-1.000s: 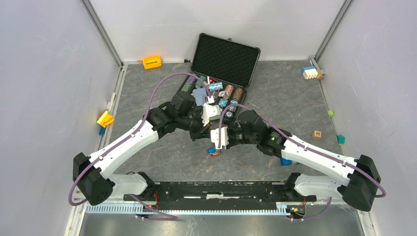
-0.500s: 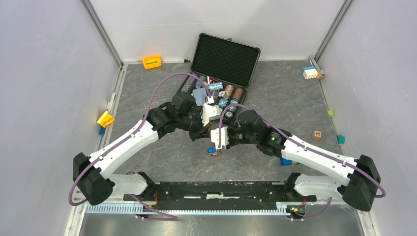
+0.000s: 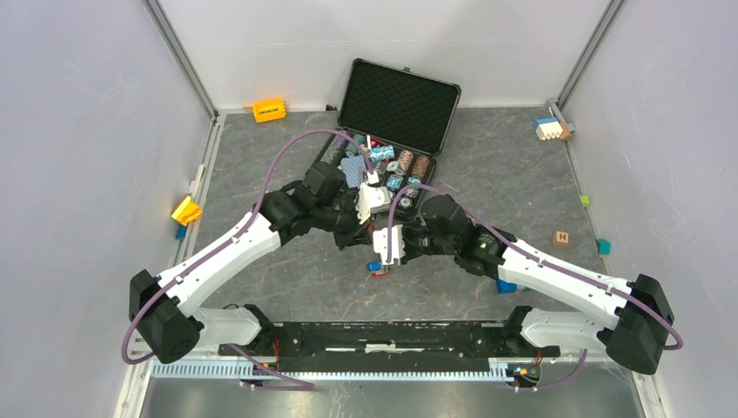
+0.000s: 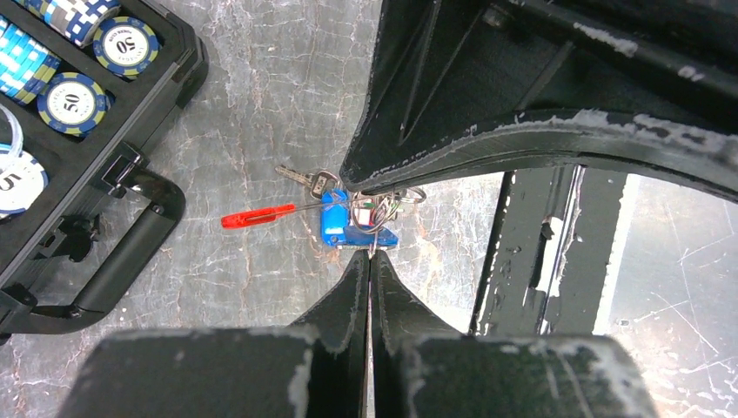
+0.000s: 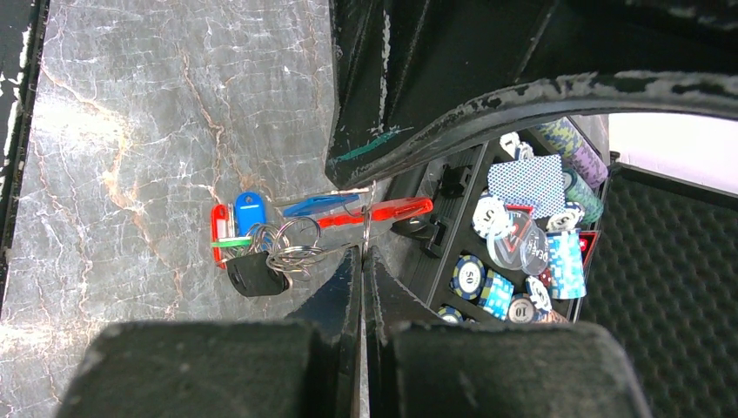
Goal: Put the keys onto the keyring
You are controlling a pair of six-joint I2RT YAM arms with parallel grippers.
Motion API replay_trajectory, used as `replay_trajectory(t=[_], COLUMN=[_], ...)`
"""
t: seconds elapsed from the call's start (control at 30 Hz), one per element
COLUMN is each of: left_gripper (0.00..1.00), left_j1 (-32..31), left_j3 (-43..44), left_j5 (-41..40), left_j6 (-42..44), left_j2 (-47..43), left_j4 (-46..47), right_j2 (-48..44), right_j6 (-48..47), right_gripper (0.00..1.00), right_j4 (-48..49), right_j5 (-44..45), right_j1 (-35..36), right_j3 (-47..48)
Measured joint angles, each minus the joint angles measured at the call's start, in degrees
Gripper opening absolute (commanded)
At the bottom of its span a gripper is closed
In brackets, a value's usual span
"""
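Right wrist view, centre left: the keys [image 5: 248,233], capped red, blue and green, hang bunched in the air with a black fob [image 5: 252,275] and several overlapping wire loops. A red-capped key shows just right of the bunch, pointing toward the open chip case [image 5: 661,287] at the right of the frame; the keyring is a thin wire ring at the fingertips. The right gripper [image 5: 364,251] has its jaws pressed together, tips at the right edge of the loops. The left gripper [image 4: 370,259], in the left wrist view, is likewise closed, tips touching the bunch from the lower side of that frame. Whether either pinches a wire cannot be told. Judged progress: the keys are gathered and both arms are at the ring, so threading appears under way. Which keys already hang on the ring cannot be told. One uncapped key [image 4: 300,177] hangs at the bunch's upper left edge, possibly unthreaded.
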Motion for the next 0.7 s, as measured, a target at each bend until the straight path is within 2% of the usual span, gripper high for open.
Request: replay_trajectory(t=[0.7], left_gripper=[0.02], left_j1=[-0.3], left_j3=[1.2], left_j5=[1.5], left_j6=[0.3], left_j2=[1.7], left_j4=[-0.2], right_j2=[0.0], right_j6=[0.0], right_gripper=[0.00], right_j4=[0.1], right_j5=[-0.5], right_j1=[0.0], right_j3=[0.0])
